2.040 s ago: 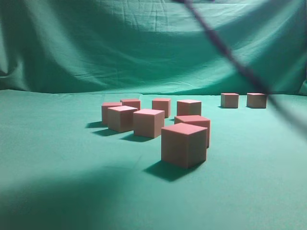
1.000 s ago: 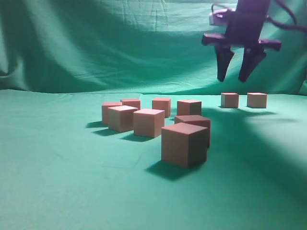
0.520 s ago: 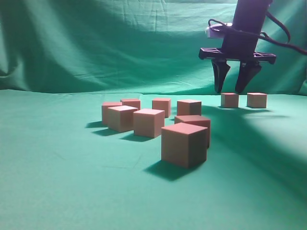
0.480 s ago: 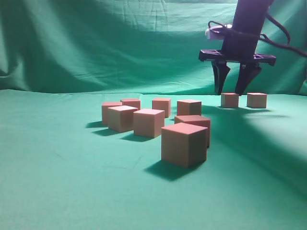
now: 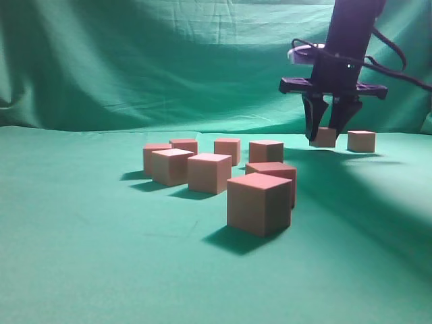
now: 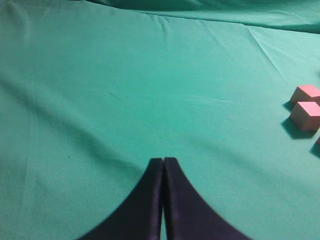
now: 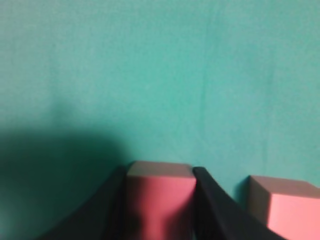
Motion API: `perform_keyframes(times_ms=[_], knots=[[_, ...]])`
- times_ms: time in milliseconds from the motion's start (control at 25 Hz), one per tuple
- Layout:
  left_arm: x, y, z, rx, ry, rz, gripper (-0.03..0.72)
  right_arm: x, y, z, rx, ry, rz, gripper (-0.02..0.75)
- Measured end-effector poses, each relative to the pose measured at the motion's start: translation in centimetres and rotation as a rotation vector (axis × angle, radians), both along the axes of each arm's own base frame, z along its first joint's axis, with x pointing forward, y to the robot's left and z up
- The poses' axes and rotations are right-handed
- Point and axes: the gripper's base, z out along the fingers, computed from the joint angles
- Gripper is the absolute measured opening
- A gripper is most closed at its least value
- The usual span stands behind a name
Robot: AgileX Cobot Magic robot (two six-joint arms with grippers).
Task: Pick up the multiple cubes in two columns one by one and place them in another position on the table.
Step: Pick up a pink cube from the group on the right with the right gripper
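Note:
Several pink cubes stand in a loose cluster on the green cloth, the nearest one (image 5: 258,204) at the front and others behind it (image 5: 209,173). At the back right, my right gripper (image 5: 325,138) is shut on a pink cube (image 5: 325,138), which sits slightly higher than the cube beside it (image 5: 361,140). In the right wrist view the held cube (image 7: 160,200) fills the gap between the fingers (image 7: 160,172), with the neighbouring cube (image 7: 290,205) to its right. My left gripper (image 6: 163,161) is shut and empty over bare cloth; it is out of the exterior view.
A green cloth (image 5: 101,256) covers the table and hangs as a backdrop (image 5: 169,61). Two pink cubes (image 6: 306,93) (image 6: 305,115) lie at the right edge of the left wrist view. The right arm and its cables (image 5: 351,27) come down from the top right.
The right gripper came down from above over the back-right cube, its fingers closed on it, and the cube now sits slightly higher. The other cubes have not moved.

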Motion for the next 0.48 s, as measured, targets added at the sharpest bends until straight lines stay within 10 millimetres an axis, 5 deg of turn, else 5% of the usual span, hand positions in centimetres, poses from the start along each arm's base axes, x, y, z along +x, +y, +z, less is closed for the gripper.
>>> perform_keyframes(times_ms=[280,480], knots=[[0.0,0.0,0.0,0.000,0.000,0.000,0.000,-0.6,0.0,5.7,0.014,-0.024,0.016,0.280],[0.0,0.0,0.0,0.000,0.000,0.000,0.000,-2.6,0.0,12.2,0.102,-0.107,0.025,0.280]])
